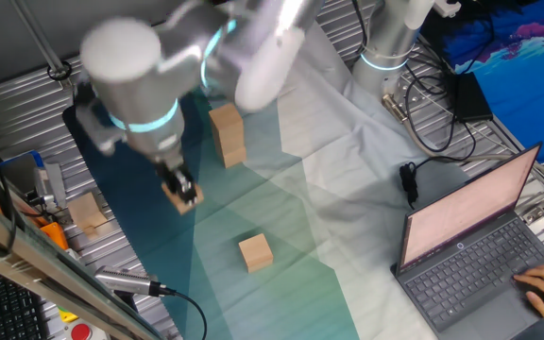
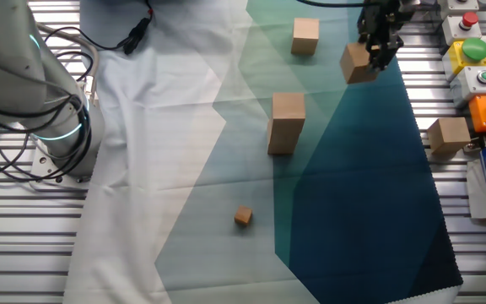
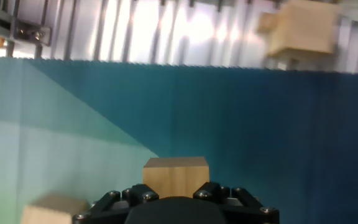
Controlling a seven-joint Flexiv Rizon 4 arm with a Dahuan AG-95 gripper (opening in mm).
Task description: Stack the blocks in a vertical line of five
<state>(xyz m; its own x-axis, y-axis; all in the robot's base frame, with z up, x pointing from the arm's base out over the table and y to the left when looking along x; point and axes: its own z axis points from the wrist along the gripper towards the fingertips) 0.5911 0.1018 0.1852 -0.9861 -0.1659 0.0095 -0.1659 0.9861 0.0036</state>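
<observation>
My gripper [image 2: 376, 51] is shut on one tan block [image 2: 359, 63], held tilted over the dark teal part of the cloth. The fingers [image 1: 179, 179] point down at the same block [image 1: 186, 197]. In the hand view the block [image 3: 176, 176] sits between the jaws, its lower part hidden by the hand. Two blocks stand stacked [image 2: 286, 123] in the middle of the cloth, seen as a short tower [image 1: 227, 135]. A lone block [image 2: 305, 36] lies on the light green part, apart from the tower [image 1: 255, 252].
A much smaller tan cube [image 2: 243, 217] lies on the cloth. A paler cube [image 2: 449, 135] rests off the cloth on the metal table [image 1: 88, 212] [image 3: 303, 28]. A button box [image 2: 477, 52] is beside it. A laptop [image 1: 470, 246] with a hand on it is at the other side.
</observation>
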